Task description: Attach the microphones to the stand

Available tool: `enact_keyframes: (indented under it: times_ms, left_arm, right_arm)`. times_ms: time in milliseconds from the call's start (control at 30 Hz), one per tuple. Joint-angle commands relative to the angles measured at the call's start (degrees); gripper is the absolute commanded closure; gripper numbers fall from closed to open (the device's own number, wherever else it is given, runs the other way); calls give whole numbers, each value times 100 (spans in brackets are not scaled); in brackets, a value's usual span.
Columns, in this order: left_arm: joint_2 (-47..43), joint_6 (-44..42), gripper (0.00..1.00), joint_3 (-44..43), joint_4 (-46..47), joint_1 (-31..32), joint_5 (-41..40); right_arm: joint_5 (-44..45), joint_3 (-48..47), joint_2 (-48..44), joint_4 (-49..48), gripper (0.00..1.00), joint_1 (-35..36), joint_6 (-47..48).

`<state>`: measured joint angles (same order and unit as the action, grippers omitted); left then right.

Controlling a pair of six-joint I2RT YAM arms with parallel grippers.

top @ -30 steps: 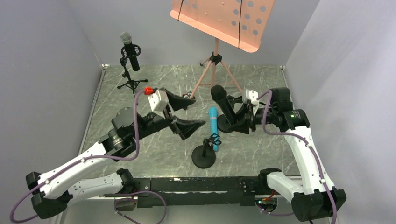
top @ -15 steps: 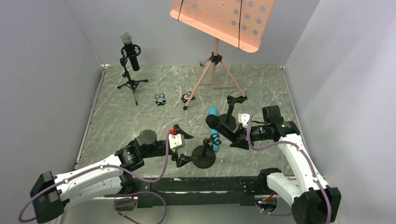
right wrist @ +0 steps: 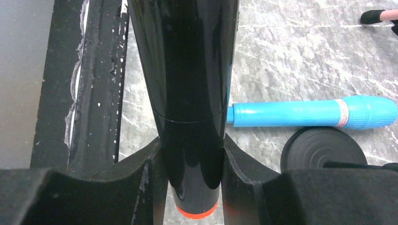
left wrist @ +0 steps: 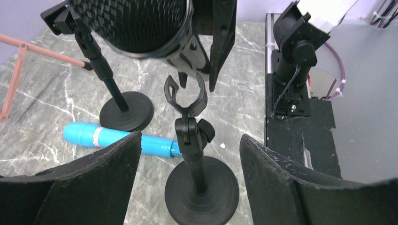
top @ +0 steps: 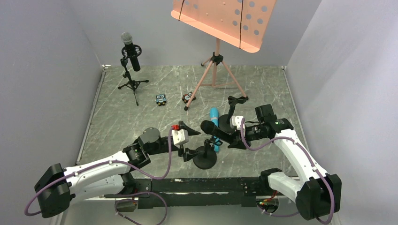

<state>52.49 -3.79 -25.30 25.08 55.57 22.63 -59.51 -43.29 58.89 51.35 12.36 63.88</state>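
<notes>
Your right gripper (right wrist: pixel 190 157) is clamped on the glossy black microphone with the orange end cap (right wrist: pixel 187 70), holding its mesh head close above the U-shaped clip of the near black round-base stand (left wrist: pixel 202 187). Your left gripper (left wrist: pixel 190 140) is spread wide on either side of that stand's stem (neither pad touches it). The turquoise plastic microphone (left wrist: pixel 117 138) lies flat on the grey marble tabletop (top: pixel 141 108), between that stand and a second black round-base stand (left wrist: pixel 126 110) farther back.
</notes>
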Motion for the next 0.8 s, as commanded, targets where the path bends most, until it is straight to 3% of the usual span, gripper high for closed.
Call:
enact_keyframes:
  times_ms: [0,367,433,500,633,767]
  left_arm:
    - [73,292,21,-87,560,-11,-9]
    - [662,31,30,-592,-40,19,-181]
    - [467,148,27,-546,68,24,-364]
    - [117,446,3,-411,363,23,-537]
    - [-486,1202,1,-139,1309,17,-782]
    - [-59,1672,1,-401,2064,15,-729]
  right_arm:
    - [-148,-127,122,-260,100,38,361]
    - [-349,-217,-520,-420,100,17,-477]
    - [-410,-322,-568,-380,100,8,-625]
    - [-538,-554,-559,-152,100,7,-636]
    - [-706,-1329,-429,385,100,16,-649]
    - [-1113,-1794,-232,586,100,65,-738]
